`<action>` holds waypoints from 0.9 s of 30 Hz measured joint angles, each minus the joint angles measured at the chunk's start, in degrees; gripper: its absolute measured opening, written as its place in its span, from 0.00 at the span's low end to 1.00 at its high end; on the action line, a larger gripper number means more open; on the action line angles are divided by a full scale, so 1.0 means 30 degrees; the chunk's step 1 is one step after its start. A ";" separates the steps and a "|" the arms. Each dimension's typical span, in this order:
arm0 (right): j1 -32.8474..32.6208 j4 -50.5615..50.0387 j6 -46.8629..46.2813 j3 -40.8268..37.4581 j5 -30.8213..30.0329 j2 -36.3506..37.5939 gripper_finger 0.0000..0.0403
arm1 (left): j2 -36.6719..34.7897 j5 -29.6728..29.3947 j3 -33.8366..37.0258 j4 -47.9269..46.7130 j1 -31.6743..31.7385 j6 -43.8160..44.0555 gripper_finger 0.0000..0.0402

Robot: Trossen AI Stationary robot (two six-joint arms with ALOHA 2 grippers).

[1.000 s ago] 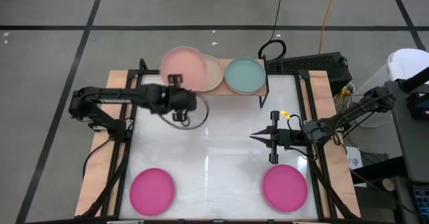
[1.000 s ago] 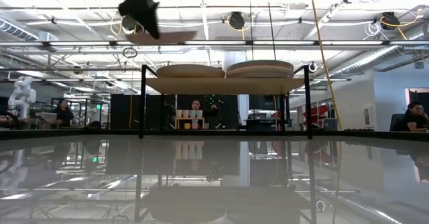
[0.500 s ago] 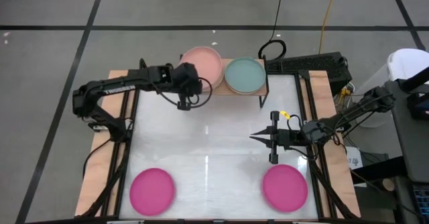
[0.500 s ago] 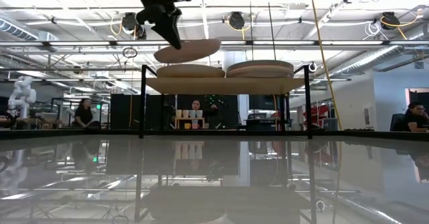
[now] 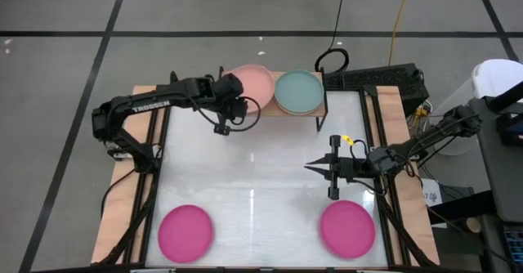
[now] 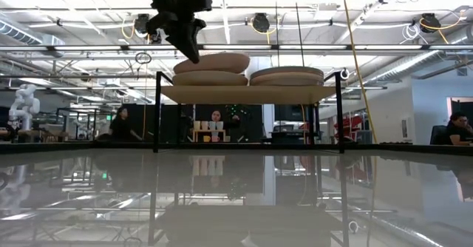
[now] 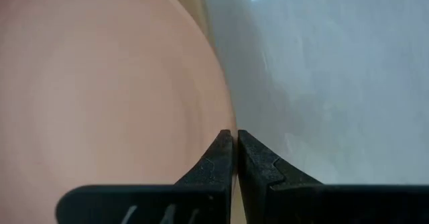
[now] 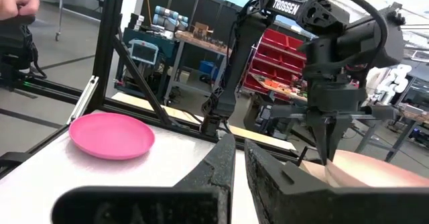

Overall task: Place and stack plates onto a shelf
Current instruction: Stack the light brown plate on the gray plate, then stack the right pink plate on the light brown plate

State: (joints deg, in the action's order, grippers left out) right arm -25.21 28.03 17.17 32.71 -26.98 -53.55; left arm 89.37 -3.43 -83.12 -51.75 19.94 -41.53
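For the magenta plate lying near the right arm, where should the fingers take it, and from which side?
Likely by the rim. The magenta plate lies flat and shallow on the white table, so only its raised edge gives the fingers purchase. The right gripper hovers just behind it, so dropping onto the rim nearest that gripper, one finger inside and one outside, seems shortest.

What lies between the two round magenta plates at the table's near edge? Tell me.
Nothing: in the high view, only bare white table top separates the left magenta plate from the right magenta plate.

Pink plate, teal plate, two magenta plates, seemingly plain.
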 joint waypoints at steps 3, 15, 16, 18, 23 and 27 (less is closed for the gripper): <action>0.0000 0.0000 -0.0015 0.0000 0.0000 0.0003 0.05 | 0.0113 0.0044 0.0002 -0.0243 0.0151 -0.0057 0.03; -0.0002 -0.0017 -0.0007 0.0000 0.0000 0.0003 0.05 | 0.0201 -0.1327 0.0002 -0.0029 0.0219 0.0265 0.12; 0.0000 -0.0022 -0.0008 0.0000 0.0000 0.0003 0.05 | 0.0201 -0.1599 0.0002 0.0079 0.0219 0.0316 0.12; -0.0003 -0.0042 -0.0007 0.0000 0.0000 0.0003 0.05 | 0.0201 -0.1915 0.0002 0.0248 0.0198 0.0360 0.12; 0.0000 -0.0138 -0.0006 -0.0007 0.0000 0.0003 0.05 | 0.0194 -0.1885 0.0002 0.0482 0.0197 0.0732 0.13; -0.0004 -0.0143 -0.0003 -0.0007 -0.0003 0.0003 0.05 | 0.0194 -0.1625 0.0002 0.0489 0.0182 0.1057 0.13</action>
State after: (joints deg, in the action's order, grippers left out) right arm -25.22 27.60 17.16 32.69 -26.99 -53.54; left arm 89.95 -8.30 -83.11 -50.28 20.49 -38.36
